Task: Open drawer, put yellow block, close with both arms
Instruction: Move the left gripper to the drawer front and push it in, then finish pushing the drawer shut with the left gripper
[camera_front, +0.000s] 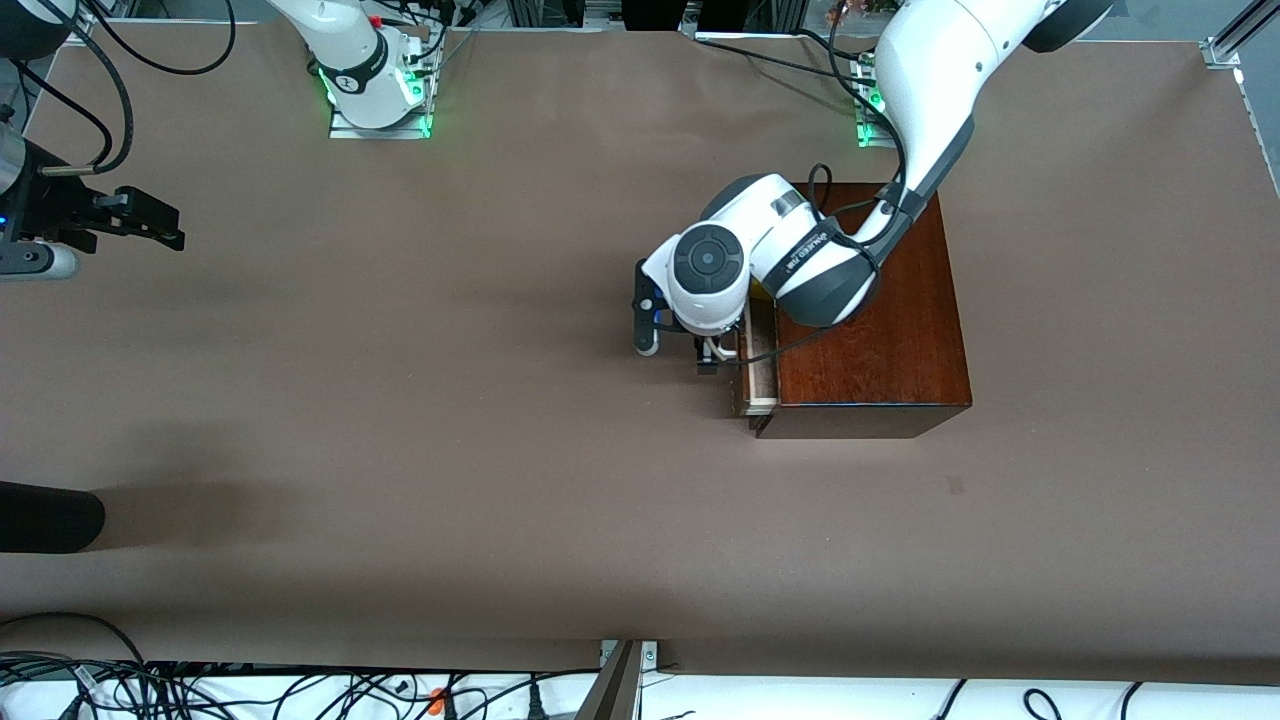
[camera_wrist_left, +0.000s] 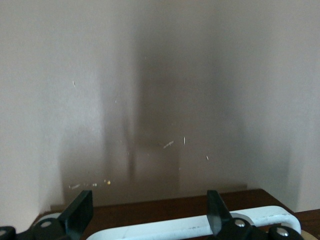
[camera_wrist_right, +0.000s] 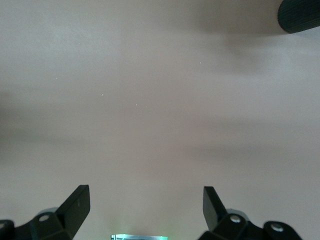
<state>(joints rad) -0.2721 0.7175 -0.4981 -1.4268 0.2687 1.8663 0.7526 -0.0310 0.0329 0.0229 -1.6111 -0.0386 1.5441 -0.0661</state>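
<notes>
The left arm's black two-finger gripper (camera_wrist_left: 147, 220) is sitting with its fingers (camera_wrist_left: 80, 212) spread apart along the length of the white U-shaped bar handle (camera_wrist_left: 200, 226) of the drawer (camera_front: 757, 365), without pinching it. That sliding tray, with its pale light-wood walls, is standing slightly pulled out of the glossy dark reddish-brown wooden box (camera_front: 880, 320) toward the right arm's end of the table. A sliver of the small bright yellow block (camera_front: 760, 291) is showing just beside the box edge, under the left arm's wrist; whether it is lying inside the drawer cannot be told. The white jointed left arm (camera_front: 930, 90) is reaching down over the box top, and the dark band on its forearm is carrying white lettering too small to read.

The right arm's black gripper (camera_front: 140, 220) is waiting with its fingers (camera_wrist_right: 75, 206) wide apart and holding nothing, well apart from the box, over the right arm's end of the table.

The brown matte table surface (camera_front: 450, 450) is lying bare around the box. Green lights are glowing at the two arm bases (camera_front: 378, 110), and black cables (camera_front: 300, 690) are trailing along the table edge nearest the front camera.
</notes>
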